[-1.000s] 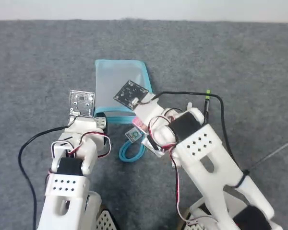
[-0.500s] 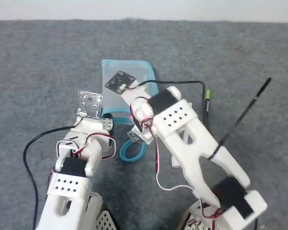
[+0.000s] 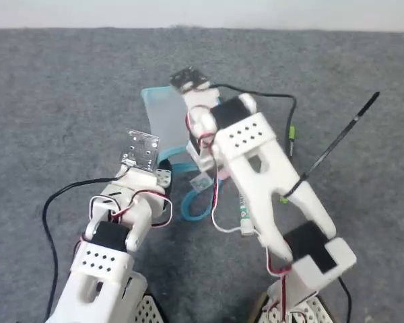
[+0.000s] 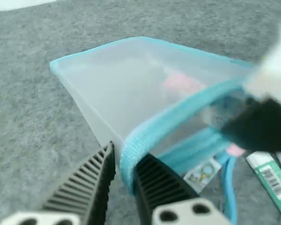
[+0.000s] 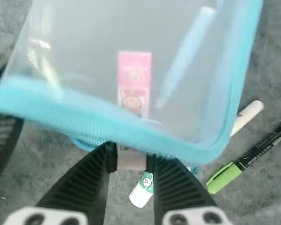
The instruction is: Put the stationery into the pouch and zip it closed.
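Observation:
A translucent pouch [image 3: 163, 118] with blue trim lies in the middle of the grey table. My left gripper [image 4: 125, 157] is shut on its blue zipper edge [image 4: 178, 119], which is raised off the table. In the high view that gripper [image 3: 167, 167] sits at the pouch's near corner. My right arm [image 3: 246, 138] stretches over the pouch. My right gripper [image 5: 131, 157] is shut on a pink eraser [image 5: 134, 82] that pokes in past the zipper edge and shows through the pouch wall. A white marker [image 3: 242, 208] and a green pen [image 3: 291, 133] lie on the table.
A blue cord loop [image 3: 195, 205] with a small tag lies just in front of the pouch. The green pen [image 5: 227, 176] has a black body. A black rod [image 3: 343, 138] sticks out beside the right arm. The table's back edge meets a pale wall.
My right arm has swung from the right up over the pouch, carrying the eraser to its mouth. The pouch has shifted right and tilted. My left arm followed slightly forward and right.

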You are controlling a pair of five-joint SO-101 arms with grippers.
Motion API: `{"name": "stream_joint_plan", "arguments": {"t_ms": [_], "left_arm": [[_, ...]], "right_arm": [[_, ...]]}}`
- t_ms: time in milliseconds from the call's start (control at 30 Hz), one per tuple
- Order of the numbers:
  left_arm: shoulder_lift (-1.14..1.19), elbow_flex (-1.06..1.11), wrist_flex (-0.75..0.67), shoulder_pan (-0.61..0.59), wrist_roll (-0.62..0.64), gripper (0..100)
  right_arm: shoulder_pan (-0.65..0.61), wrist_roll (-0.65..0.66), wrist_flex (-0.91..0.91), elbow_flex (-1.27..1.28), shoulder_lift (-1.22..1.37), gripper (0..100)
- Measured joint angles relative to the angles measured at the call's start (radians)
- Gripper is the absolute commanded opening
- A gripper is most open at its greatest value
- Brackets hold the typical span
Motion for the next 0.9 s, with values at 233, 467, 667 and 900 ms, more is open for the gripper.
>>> {"name": "stream_joint_plan", "arguments": {"t_ms": [233, 467, 667, 900], "left_arm": [[0.000, 0.011, -0.012, 0.009, -0.015, 1], [0.000, 0.011, -0.023, 0.021, -0.017, 1], [-0.002, 0.009, -0.025, 0.023, -0.017, 1], [-0.002, 0.009, -0.038, -0.037, -0.017, 1]], "right_arm": [[0.003, -0.012, 0.164, -0.227, 0.147, 21.7], [-0.005, -0.014, 0.183, -0.333, 0.172, 21.4], [-0.005, -0.014, 0.183, -0.356, 0.172, 21.3], [-0.002, 0.002, 0.189, -0.356, 0.086, 21.2]]}}
